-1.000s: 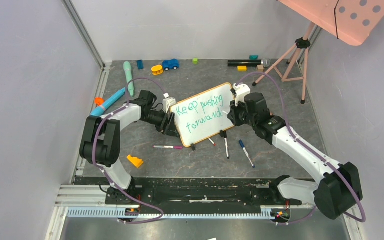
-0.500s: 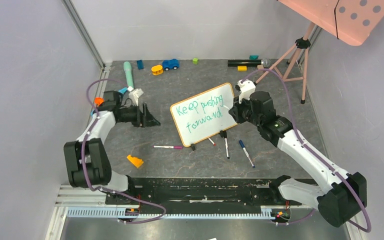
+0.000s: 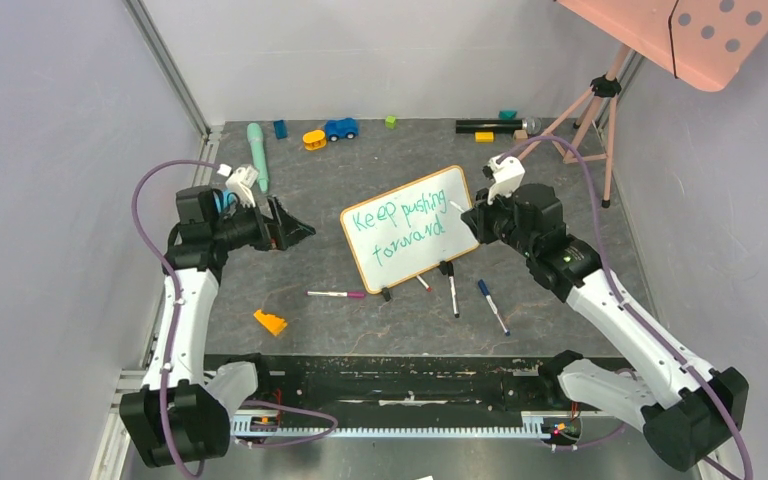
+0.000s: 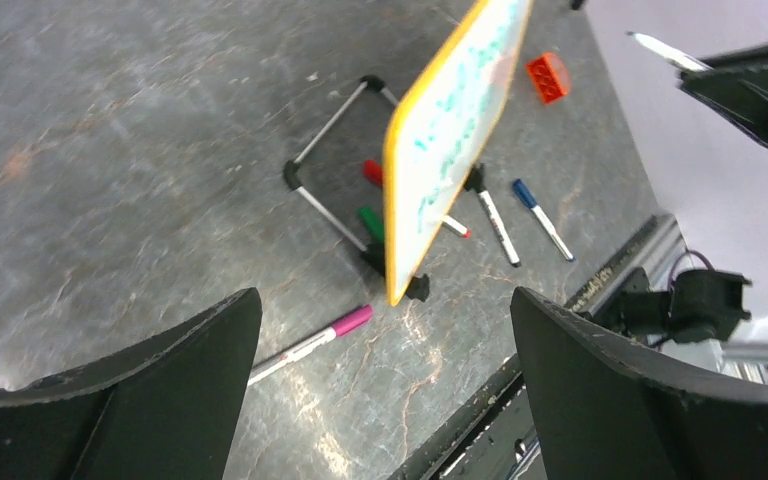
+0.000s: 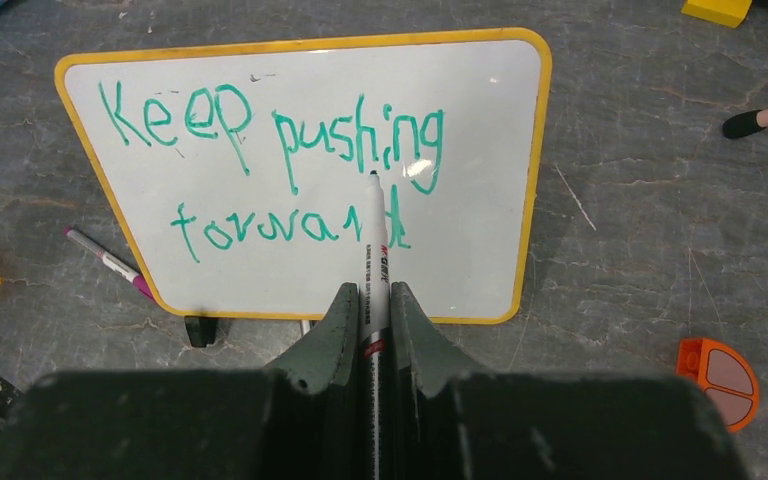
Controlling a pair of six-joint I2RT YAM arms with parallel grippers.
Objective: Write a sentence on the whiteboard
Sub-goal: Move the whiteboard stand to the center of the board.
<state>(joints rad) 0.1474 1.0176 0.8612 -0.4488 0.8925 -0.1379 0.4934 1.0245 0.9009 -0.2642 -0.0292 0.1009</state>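
The whiteboard (image 3: 410, 228) stands tilted on its black clip feet mid-table, orange-framed. It also shows in the right wrist view (image 5: 460, 270) and edge-on in the left wrist view (image 4: 450, 130). The sentence (image 3: 405, 226) in green reads "Keep pushing forward" in two lines, and shows in the right wrist view (image 5: 270, 170). My right gripper (image 3: 475, 222) is shut on a white marker (image 5: 376, 260), whose tip is just off the board by the last word. My left gripper (image 3: 295, 232) is open and empty, well left of the board.
Loose markers lie in front of the board: a pink-capped one (image 3: 337, 294), a black one (image 3: 452, 296), a blue one (image 3: 492, 306). An orange block (image 3: 270, 322) lies front left. Toys line the back edge. A pink tripod (image 3: 585, 115) stands back right.
My left arm rose from the board's left edge and swung away to the left, jaws open. My right gripper drew slightly back from the board with the marker.
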